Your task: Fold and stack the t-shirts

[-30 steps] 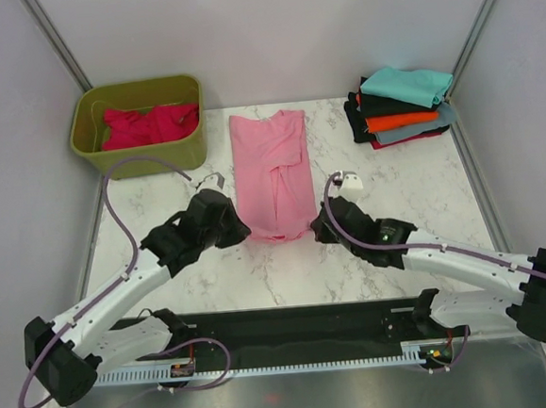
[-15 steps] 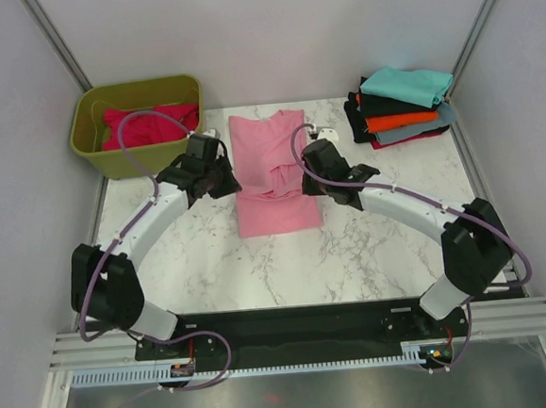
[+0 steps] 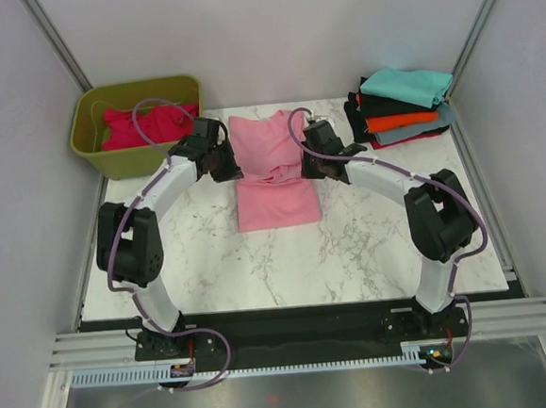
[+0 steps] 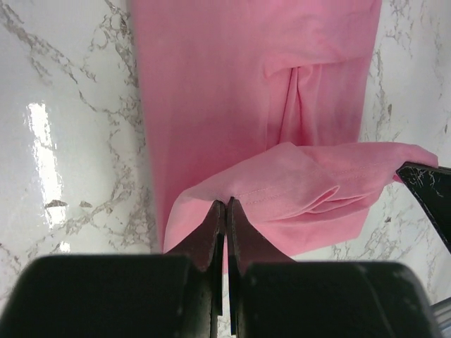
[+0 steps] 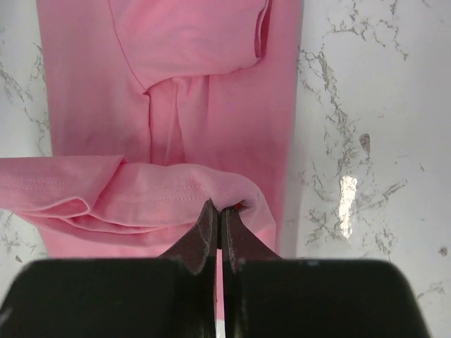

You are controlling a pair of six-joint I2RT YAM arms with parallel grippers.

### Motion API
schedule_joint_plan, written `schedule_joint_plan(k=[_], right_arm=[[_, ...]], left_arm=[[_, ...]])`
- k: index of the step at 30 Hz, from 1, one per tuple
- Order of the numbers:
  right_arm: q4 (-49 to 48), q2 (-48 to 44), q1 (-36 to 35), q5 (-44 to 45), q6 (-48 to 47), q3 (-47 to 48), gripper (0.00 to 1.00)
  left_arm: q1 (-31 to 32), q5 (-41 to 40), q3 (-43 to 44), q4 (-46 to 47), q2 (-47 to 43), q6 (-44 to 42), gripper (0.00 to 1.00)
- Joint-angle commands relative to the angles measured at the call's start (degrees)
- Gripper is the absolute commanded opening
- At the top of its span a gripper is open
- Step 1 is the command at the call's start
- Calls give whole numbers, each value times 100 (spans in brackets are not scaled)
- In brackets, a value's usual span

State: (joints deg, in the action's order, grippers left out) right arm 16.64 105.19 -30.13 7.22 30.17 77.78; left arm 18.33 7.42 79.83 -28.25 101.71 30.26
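While the left gripper (image 4: 225, 205) has its fingers clamped together on one hem corner of the pink shirt (image 3: 278, 204), the right gripper (image 5: 217, 209) pinches the opposite corner. Between them the hem hangs doubled over the shirt's middle. The sleeves are already tucked in, so the shirt lies as a narrow strip on the table (image 3: 380, 243). I judge this lengthwise fold nearly made. The shirt must then join the stack of folded shirts (image 3: 402, 104) at the far right, and a red shirt (image 3: 144, 125) waits in the green tub (image 3: 137, 160).
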Motion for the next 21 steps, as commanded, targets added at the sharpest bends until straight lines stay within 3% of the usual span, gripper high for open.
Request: schedule_joint_plan(k=[1, 7, 9, 10, 11, 12, 16, 17, 19, 21], right_arm=[[-153, 309, 121, -282, -99, 378, 0], [-100, 994, 402, -642, -82, 1009, 32], [-48, 1284, 560, -705, -64, 1309, 46], [75, 1398, 613, -870, -73, 1728, 59], [172, 1652, 657, -898, -125, 1984, 63], [303, 1793, 745, -898, -134, 2265, 65], [997, 2216, 991, -1047, -187, 3732, 70], [1051, 2173, 1061, -1117, -196, 3832, 70], [1051, 1972, 1088, -1135, -257, 3676, 72], [999, 1550, 1088, -1301, -319, 3325, 72]], left_arm=[[-48, 181, 366, 92, 348, -284, 4], [-206, 110, 883, -101, 1104, -214, 8], [-259, 67, 1278, -276, 1411, -222, 13], [-303, 40, 1446, -373, 1526, -205, 15], [-330, 40, 1639, -470, 1632, -205, 18], [-365, 110, 2058, -680, 1850, -205, 27], [-435, 172, 3271, -1321, 2212, -213, 49], [-435, 207, 3658, -1506, 2221, -231, 65], [-427, 216, 3864, -1595, 2160, -240, 73], [-409, 260, 3812, -1605, 1862, -266, 73]])
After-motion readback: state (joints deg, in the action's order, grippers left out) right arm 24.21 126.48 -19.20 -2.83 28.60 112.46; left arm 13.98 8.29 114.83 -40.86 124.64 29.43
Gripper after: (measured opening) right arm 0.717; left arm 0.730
